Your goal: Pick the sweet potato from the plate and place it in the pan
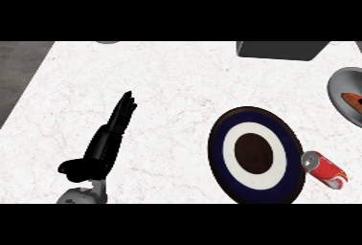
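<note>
A round plate [256, 154] with a dark blue rim, a white ring and a dark centre lies at the lower right of the counter, and nothing rests on it. A grey pan [341, 86] is cut off by the right edge. Inside it lies an orange-brown piece, the sweet potato [351, 100], only partly in view. My left hand [106, 141] shows at the lower left, open with straight fingers pointing up the counter, well left of the plate and holding nothing. My right hand does not show.
A red can [325, 170] lies on its side just right of the plate. A dark grey block [281, 50] sits at the counter's back right. The white marble counter [163, 81] ends at a dark floor strip on the left.
</note>
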Controlling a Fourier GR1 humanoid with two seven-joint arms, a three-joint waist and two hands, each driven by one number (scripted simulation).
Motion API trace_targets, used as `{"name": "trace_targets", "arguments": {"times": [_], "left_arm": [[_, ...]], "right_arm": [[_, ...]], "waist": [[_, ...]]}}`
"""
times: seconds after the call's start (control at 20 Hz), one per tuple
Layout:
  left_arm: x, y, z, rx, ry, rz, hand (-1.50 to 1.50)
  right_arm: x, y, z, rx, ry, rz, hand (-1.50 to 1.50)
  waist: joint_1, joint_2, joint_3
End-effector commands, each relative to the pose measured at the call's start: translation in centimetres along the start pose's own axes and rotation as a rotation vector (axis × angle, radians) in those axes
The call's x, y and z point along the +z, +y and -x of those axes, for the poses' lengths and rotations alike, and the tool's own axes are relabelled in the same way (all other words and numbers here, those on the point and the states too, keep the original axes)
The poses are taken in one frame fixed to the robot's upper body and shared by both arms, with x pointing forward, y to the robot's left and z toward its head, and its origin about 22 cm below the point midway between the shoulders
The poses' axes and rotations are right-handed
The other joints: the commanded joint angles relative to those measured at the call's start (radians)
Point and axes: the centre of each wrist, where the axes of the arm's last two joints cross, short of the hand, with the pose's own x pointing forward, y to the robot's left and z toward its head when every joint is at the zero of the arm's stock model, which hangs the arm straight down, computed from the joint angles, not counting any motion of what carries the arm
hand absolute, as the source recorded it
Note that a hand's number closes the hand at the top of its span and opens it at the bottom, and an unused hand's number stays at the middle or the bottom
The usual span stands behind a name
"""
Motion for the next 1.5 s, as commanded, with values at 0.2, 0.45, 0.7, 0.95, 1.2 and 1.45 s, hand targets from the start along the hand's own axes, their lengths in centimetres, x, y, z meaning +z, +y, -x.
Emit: {"name": "trace_targets", "arguments": {"times": [0.2,0.45,0.7,0.95,1.2,1.45], "left_arm": [[-0.3,0.1,-0.2,0.023,-0.006,-0.007,0.00],[0.5,0.2,1.0,0.001,0.011,-0.035,0.00],[-0.2,1.4,1.1,-0.011,0.019,-0.046,0.00],[0.6,0.9,1.9,0.006,0.028,-0.068,0.00],[1.7,0.3,1.0,-0.010,0.026,-0.049,0.00],[2.9,2.2,1.6,-0.015,0.014,-0.063,0.00]], "right_arm": [[-0.5,-0.8,-0.3,-0.173,-0.071,-0.008,-1.50],[-1.3,-2.5,0.1,-0.372,-0.111,0.096,-1.50],[-1.1,-2.2,1.3,-0.556,-0.072,0.059,-1.50],[-0.7,-2.9,5.5,-0.702,-0.148,-0.034,-1.50],[0.1,-3.1,9.2,-0.731,-0.173,-0.156,-1.50],[1.1,-3.6,12.4,-0.724,-0.252,-0.183,-1.50]], "waist": [[-0.001,0.004,0.004],[-0.026,-0.003,0.002],[-0.042,-0.012,-0.002],[-0.060,-0.021,-0.004],[-0.062,-0.030,-0.006],[-0.066,-0.032,-0.007]]}}
